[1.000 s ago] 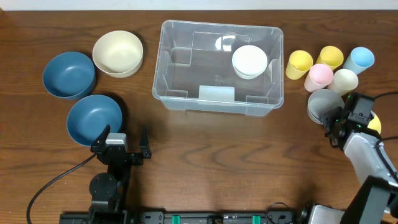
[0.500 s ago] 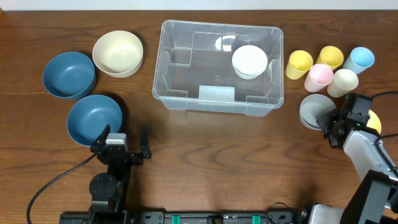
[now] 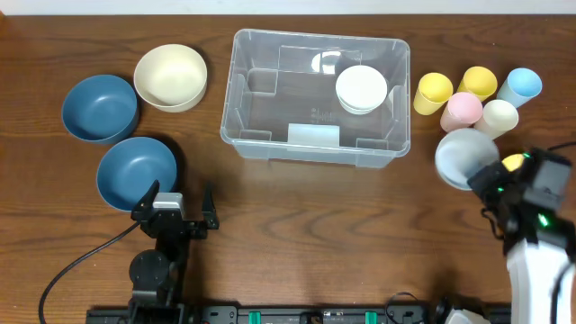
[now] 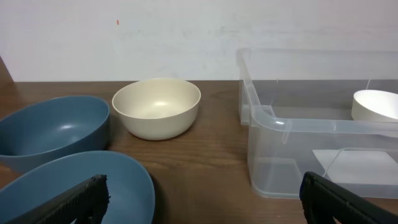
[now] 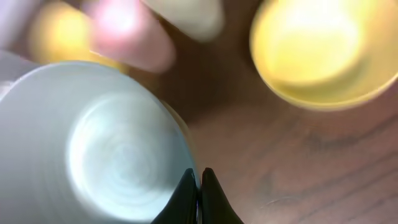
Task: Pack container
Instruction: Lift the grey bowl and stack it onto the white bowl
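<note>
The container (image 3: 315, 155) is a large clear bin at the back middle of the table, with a white bowl (image 3: 362, 88) inside at its right end. My right gripper (image 3: 491, 178) is shut on the rim of a pale grey cup (image 3: 463, 155) to the right of the bin. In the right wrist view the fingertips (image 5: 186, 190) pinch the grey cup's (image 5: 118, 149) wall, one inside and one outside. My left gripper (image 3: 176, 212) stands open near the front left, holding nothing. From the left wrist view the container (image 4: 311, 126) lies ahead on the right, beyond the open left gripper (image 4: 202, 202).
Two blue bowls (image 3: 99, 108) (image 3: 135, 171) and a cream bowl (image 3: 170, 76) sit at the left. Yellow (image 3: 433, 93), pink (image 3: 463, 110), cream (image 3: 498, 117) and light blue (image 3: 520, 87) cups cluster at the back right. Another yellow cup (image 5: 323, 50) stands beside the held one.
My right gripper has shut on the grey cup's rim and lifted up, and the cup now looks raised. The left arm has not moved.
</note>
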You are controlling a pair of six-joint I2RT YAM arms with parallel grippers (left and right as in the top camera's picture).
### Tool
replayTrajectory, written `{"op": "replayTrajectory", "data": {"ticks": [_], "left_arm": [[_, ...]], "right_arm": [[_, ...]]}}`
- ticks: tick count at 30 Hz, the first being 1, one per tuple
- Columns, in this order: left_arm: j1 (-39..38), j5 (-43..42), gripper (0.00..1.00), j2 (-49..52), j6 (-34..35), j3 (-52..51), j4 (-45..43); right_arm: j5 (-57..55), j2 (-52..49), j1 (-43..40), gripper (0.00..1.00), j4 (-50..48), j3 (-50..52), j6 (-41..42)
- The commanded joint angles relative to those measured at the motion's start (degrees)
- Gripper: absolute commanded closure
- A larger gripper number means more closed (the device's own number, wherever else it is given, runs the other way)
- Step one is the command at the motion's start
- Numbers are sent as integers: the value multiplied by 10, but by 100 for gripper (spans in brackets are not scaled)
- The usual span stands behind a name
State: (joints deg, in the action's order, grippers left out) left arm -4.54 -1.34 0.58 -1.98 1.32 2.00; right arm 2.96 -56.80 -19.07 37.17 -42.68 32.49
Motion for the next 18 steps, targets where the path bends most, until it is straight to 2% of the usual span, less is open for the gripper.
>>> {"op": "replayTrajectory", "data": {"ticks": [1,4,8,18], "left_arm": [[3,7,2,-3,-8,-11,21],[3,7,2,-3,-8,-11,21],[3,7,2,-3,-8,-11,21],[3,7,2,-3,-8,-11,21]], "right_arm": [[74,96,-4,99,14,-55,-61],[138,134,4,98,23,-96,-89],[140,114,39,98,61,-175,-109],[127,-85,188,98,90,-415,-129]]}}
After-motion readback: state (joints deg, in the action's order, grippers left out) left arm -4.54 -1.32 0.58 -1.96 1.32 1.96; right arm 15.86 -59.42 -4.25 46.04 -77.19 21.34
